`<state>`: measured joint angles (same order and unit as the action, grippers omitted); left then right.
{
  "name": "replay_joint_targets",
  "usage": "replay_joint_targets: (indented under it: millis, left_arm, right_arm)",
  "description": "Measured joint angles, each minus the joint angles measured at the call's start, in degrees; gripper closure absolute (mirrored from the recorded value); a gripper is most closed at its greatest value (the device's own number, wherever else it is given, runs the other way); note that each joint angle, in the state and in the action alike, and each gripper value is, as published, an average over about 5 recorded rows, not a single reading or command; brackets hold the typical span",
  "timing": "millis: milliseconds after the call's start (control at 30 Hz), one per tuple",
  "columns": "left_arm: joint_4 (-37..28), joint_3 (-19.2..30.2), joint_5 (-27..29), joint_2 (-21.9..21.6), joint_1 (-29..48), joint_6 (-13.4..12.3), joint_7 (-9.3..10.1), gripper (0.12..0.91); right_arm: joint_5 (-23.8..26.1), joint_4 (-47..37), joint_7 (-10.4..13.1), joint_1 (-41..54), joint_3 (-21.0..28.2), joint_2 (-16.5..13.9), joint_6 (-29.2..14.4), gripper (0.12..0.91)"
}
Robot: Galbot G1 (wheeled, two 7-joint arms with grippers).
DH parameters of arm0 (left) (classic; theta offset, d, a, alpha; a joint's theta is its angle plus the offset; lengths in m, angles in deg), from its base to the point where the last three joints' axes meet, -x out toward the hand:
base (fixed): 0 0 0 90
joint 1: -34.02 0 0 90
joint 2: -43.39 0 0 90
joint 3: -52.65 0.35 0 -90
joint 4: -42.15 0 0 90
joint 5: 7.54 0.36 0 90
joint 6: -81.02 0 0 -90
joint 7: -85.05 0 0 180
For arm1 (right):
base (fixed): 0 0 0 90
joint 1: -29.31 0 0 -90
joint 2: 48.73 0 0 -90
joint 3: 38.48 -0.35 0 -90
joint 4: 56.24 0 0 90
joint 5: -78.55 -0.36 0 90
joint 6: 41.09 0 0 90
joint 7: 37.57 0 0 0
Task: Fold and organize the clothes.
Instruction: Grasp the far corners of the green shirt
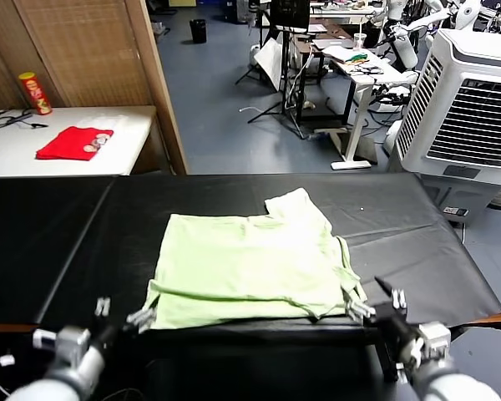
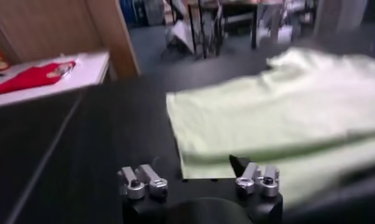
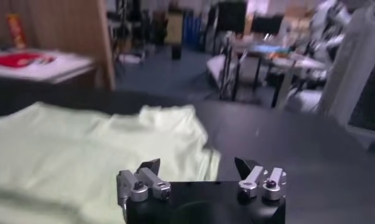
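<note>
Pale green shirt [image 1: 250, 267] folded on black table [image 1: 58, 234], no legible writing

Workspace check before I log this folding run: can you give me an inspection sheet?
Surface: black table, creased at the right.
Job's things: green shirt lying flat, near edge doubled over, one sleeve toward the far side.
Clutter: nothing seen on the black table.
Grippers: left gripper and right gripper at the shirt's near corners, fingers open, holding nothing.
Cables: some on the white side table.
Surroundings: red cloth, can, air cooler.
</note>
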<state>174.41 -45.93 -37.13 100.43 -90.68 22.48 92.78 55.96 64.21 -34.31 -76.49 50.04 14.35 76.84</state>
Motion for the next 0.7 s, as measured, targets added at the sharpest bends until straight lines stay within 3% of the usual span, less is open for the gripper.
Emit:
replay_joint_targets:
  millis: [133,300,500,700]
  left_arm:
    - [-5.6,2.7,-5.6,-1.2,11.4,1.5,1.31,0.233]
    - [-16.1,7.9,-10.2,-0.8,25.3,3.0,2.70,0.232]
    - [-28.9,14.6,-13.9,0.6,37.8,4.6,2.83,0.232]
    - [-39.4,19.1,-16.1,2.3,46.4,6.1,2.31,0.232]
  right_arm:
    - [-0.4,-10.4,1.5,12.5,5.7,0.5,-0.4,0.227]
    - [-0.9,-24.9,1.3,26.8,12.6,2.6,0.4,0.227]
    - [-2.5,-40.2,0.1,39.4,18.5,5.5,3.6,0.227]
    - [-2.5,-51.2,-1.1,46.6,21.2,8.8,3.4,0.227]
